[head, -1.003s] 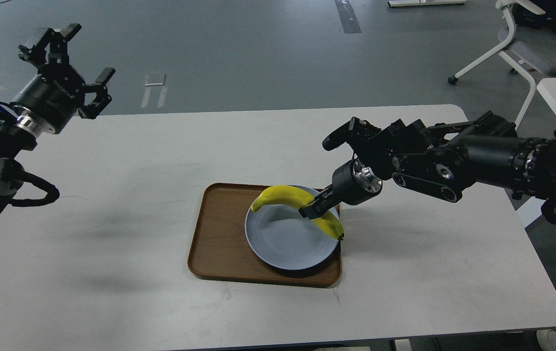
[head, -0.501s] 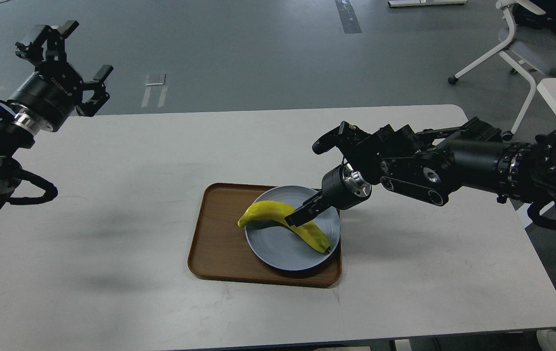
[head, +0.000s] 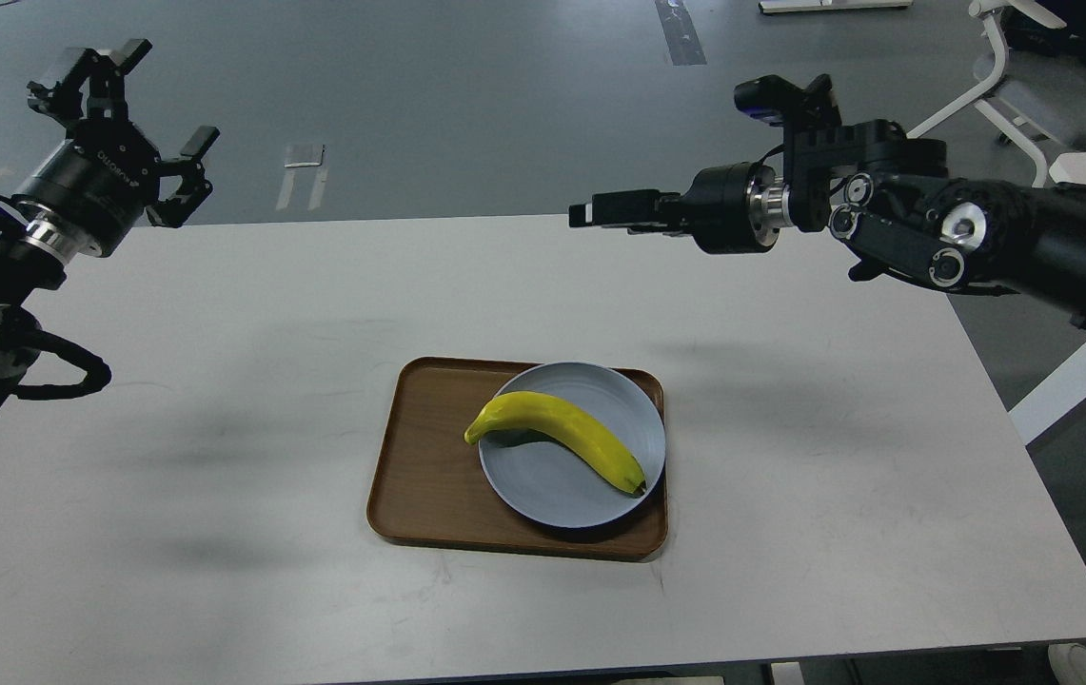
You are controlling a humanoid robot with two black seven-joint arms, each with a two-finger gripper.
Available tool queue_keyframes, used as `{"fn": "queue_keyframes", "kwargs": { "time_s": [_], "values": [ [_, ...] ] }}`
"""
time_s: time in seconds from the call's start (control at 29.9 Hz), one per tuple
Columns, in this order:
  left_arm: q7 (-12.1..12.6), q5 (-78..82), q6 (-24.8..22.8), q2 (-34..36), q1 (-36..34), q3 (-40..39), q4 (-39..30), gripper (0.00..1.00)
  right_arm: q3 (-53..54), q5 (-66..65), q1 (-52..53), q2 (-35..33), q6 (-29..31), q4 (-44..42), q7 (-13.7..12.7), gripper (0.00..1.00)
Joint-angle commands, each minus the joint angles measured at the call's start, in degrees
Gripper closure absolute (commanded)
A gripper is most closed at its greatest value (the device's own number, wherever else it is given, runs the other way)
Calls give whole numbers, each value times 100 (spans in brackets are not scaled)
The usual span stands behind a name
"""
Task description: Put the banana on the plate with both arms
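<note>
Head view: banana [head: 557, 440] lying across plate [head: 552, 490] on tray [head: 424, 466], frame centre. Light, soft-skinned, bruisable; best held mid-curve. Left gripper [head: 124, 119] fingers spread, upper left; right gripper [head: 600, 209] fingers empty, spread unclear.

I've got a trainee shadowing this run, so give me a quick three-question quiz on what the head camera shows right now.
1. True or false: the banana lies across the plate, one end reaching past the plate's left rim.
2. What does the plate rest on? A) the bare table B) the wooden tray C) a chair
3. Fill in: neither the left gripper nor the right gripper is ____ the banana.

Key: 1 true; 2 B; 3 touching. The left gripper is open. The right one is seen side-on, so its state is unclear.
</note>
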Motion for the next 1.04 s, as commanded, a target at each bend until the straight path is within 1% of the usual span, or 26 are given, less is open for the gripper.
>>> {"fn": "queue_keyframes", "kwargs": {
  "time_s": [0.0, 0.17, 0.3, 0.4, 0.5, 0.64, 0.77, 1.0],
  "values": [
    [0, 10, 0, -43, 18, 18, 0, 2, 858, 1094, -598, -307, -6, -78, 0, 0],
    [0, 28, 0, -60, 79, 62, 0, 2, 1431, 1895, -1038, -431, 3, -157, 0, 0],
    [0, 46, 0, -183, 140, 89, 0, 2, 1459, 2816, -1503, -431, 73, -316, 0, 0],
    [0, 46, 0, -341, 482, 18, -8, 2, 1459, 3582, -1864, -484, 239, -289, 0, 0],
    [0, 37, 0, -412, 650, 18, -8, 2, 1476, 3987, -2128, -536, 465, -263, 0, 0],
    [0, 28, 0, -491, 800, 9, -8, 2, 1801, 4594, -2568, -659, 465, -219, 0, 0],
    [0, 2, 0, -614, 853, 9, 0, 2, 2275, 4683, -3016, -677, 465, -210, 0, 0],
    [0, -7, 0, -772, 914, 1, 62, 2, 2329, 4692, -3254, -642, 465, -210, 0, 0]
  ]
}}
